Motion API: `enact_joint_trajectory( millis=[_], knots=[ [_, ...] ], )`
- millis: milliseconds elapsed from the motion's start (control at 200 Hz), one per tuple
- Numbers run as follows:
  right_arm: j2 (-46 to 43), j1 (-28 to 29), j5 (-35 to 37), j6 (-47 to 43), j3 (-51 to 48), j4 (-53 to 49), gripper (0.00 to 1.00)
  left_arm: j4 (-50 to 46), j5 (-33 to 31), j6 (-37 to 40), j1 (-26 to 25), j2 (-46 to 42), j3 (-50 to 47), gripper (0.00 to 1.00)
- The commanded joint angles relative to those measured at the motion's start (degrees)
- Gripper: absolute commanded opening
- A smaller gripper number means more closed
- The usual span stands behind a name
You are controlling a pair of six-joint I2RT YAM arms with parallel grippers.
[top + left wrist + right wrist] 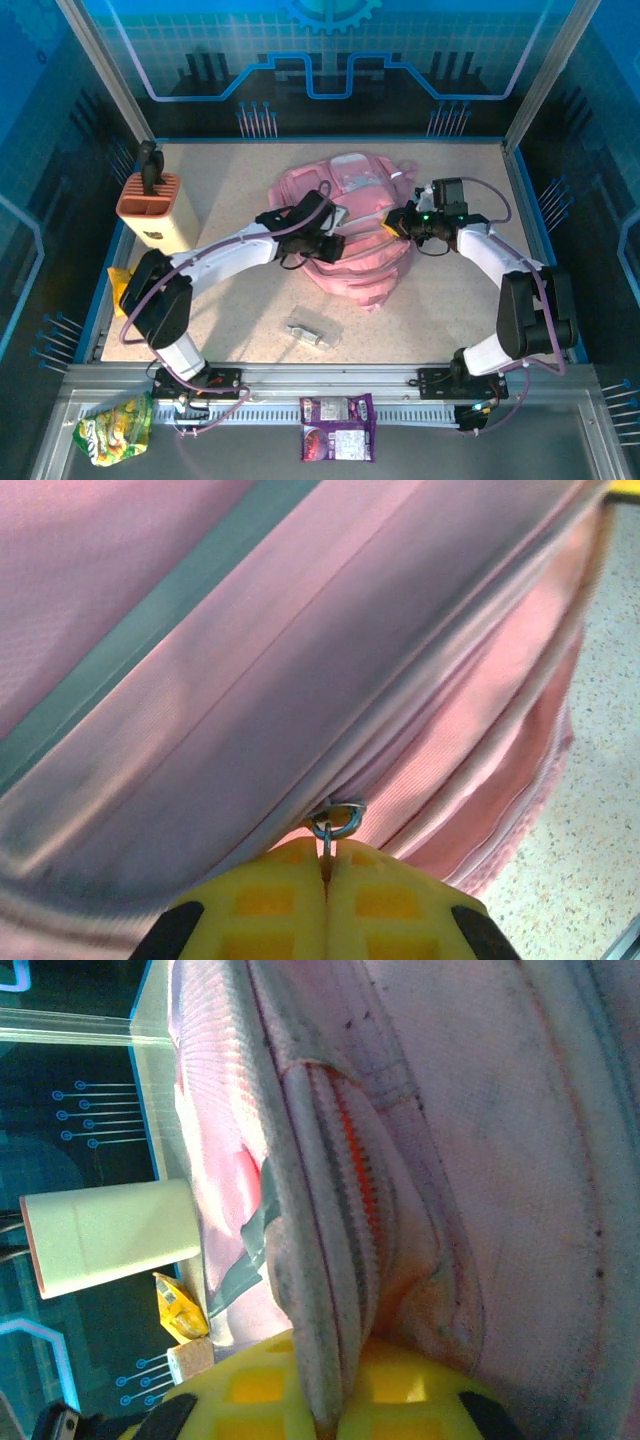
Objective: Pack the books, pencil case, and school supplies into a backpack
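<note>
Speckled beige desk (pixel 250 310), walled by a blue glass-sided booth. On the metal rail at the near edge, beside the 2 arm bases, lie a green-and-yellow foil snack bag (pixel 115 428) and a purple snack packet (pixel 338 428). Just beyond them, on the desk, a small elongated clear and silvery school-supply item (pixel 313 334) lies flat, well apart from both arms. Past it, at mid-desk, the large pink fabric backpack (pixel 350 270) lies crumpled, a pale picture panel on its far side.

The left fingers (pixel 328 243) are at the backpack's middle. In the left wrist view their yellow pads (pixel 270 900) are pressed together, pinching the tab of a small metal ring zipper pull (pixel 336 825) along a pink seam. The right fingers (pixel 397 222) meet the backpack's right flank. In the right wrist view their yellow pads (pixel 400 1390) are closed on a fold of pink fabric beside a partly open zip (pixel 355 1170).

At the far left stands a beige, orange-topped block (pixel 155 215) with a black handle (pixel 149 165) upright in it. Behind everything hangs a blue gear-patterned backdrop (pixel 330 40).
</note>
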Motion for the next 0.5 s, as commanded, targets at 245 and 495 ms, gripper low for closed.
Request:
enact_joint_trajectory(
  millis=[245,495],
  knots=[
    [1.05,-4.48,3.5,-4.44,4.17,-0.34,0.0,-7.95,-2.36,4.52,10.88,0.5,-2.51,0.0],
    [0.54,-0.58,3.55,-2.66,2.07,2.48,0.0,-2.92,0.64,4.26,15.77,5.37,2.05,0.0]
  ],
)
